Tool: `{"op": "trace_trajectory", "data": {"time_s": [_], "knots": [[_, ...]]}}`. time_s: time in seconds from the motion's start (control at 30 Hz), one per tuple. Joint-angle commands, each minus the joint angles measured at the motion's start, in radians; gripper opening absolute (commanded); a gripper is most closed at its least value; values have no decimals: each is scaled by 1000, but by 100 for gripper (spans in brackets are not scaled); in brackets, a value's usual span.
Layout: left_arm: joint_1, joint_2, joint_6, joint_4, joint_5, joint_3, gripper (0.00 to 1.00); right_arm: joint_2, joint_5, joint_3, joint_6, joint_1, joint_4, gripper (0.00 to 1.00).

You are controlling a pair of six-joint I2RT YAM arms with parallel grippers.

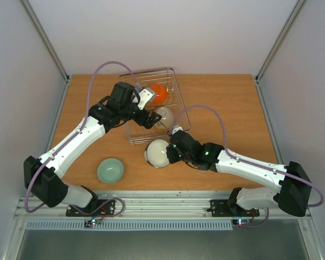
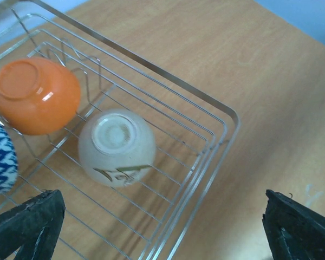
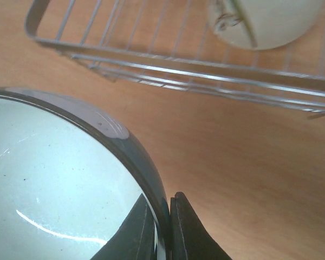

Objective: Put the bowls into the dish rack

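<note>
The dish rack point(image 1: 176, 96) point(image 2: 206, 104) point(image 3: 168, 67) holds an orange bowl point(image 1: 159, 93) point(image 2: 37, 97), a beige bowl point(image 1: 164, 115) point(image 2: 117, 146) point(image 3: 271, 19) and a blue-patterned bowl point(image 2: 0, 158), all lying with their bases up or sideways. My left gripper point(image 1: 150, 120) point(image 2: 160, 227) hangs open above the rack's near corner, holding nothing. A white bowl with a dark teal rim point(image 1: 157, 154) point(image 3: 54, 179) is held up off the table just in front of the rack. My right gripper point(image 1: 172, 151) point(image 3: 163, 227) is shut on its right rim, one finger inside and one outside. A pale green bowl point(image 1: 110, 170) stands upright at the front left.
The wooden table point(image 1: 233, 108) is walled by white panels at the back and sides. A metal rail point(image 1: 162, 208) runs along the near edge by the arm bases. Purple cables loop over both arms.
</note>
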Motion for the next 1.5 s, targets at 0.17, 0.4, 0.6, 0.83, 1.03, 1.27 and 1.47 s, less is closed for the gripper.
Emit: {"op": "trace_trajectory", "data": {"time_s": [0.17, 0.4, 0.6, 0.83, 1.03, 1.27, 1.47], "knots": [[14, 12, 16, -136, 212, 90, 99, -80, -22, 3, -72, -159, 45, 1], [25, 21, 21, -195, 313, 121, 99, -133, -99, -24, -98, -285, 129, 1], [25, 57, 39, -224, 359, 131, 99, -105, -158, -24, -72, -370, 215, 1], [26, 75, 33, -234, 401, 136, 99, -92, -265, -78, -8, -432, 402, 1], [26, 89, 35, -233, 407, 133, 99, -84, -340, -149, 28, -465, 573, 1], [26, 99, 34, -231, 409, 132, 99, -59, -420, -209, 71, -479, 769, 1], [26, 115, 32, -227, 394, 130, 98, -38, -473, -234, 96, -478, 882, 1]]}}
